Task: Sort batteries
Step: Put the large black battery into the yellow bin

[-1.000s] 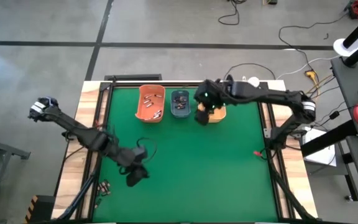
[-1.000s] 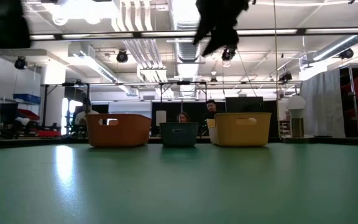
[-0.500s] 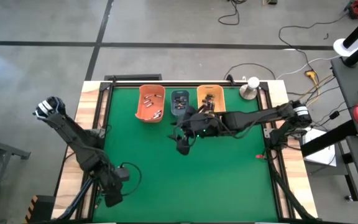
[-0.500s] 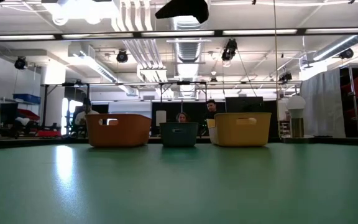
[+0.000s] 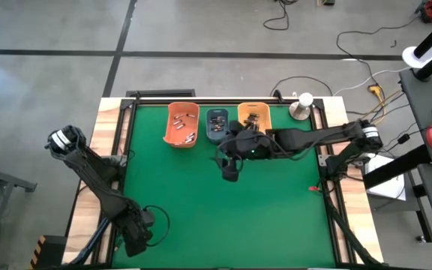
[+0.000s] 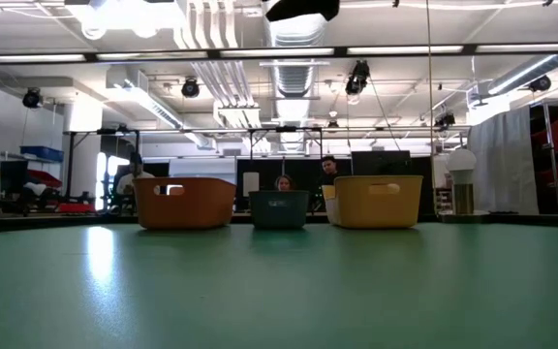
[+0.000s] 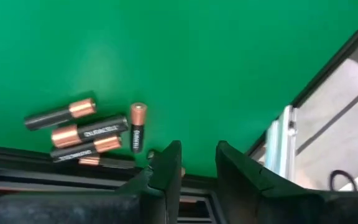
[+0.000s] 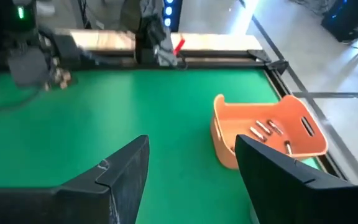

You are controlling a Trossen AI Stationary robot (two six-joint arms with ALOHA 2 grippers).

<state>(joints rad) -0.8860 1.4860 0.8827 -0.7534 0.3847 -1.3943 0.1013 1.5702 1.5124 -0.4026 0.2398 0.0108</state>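
Left claw (image 7: 194,163) has dropped to the worktop (image 5: 276,217) corner, spread, batteries (image 7: 86,130) just beside it: next pick-up starting. Right claw (image 8: 191,177), spread and empty, has left the yellow-orange bin (image 5: 255,118).

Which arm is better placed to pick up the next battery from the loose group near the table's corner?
The left. Its open gripper hovers right beside the loose batteries at the mat's near-left corner. The right gripper, open and empty, is by the bins, far from that group.
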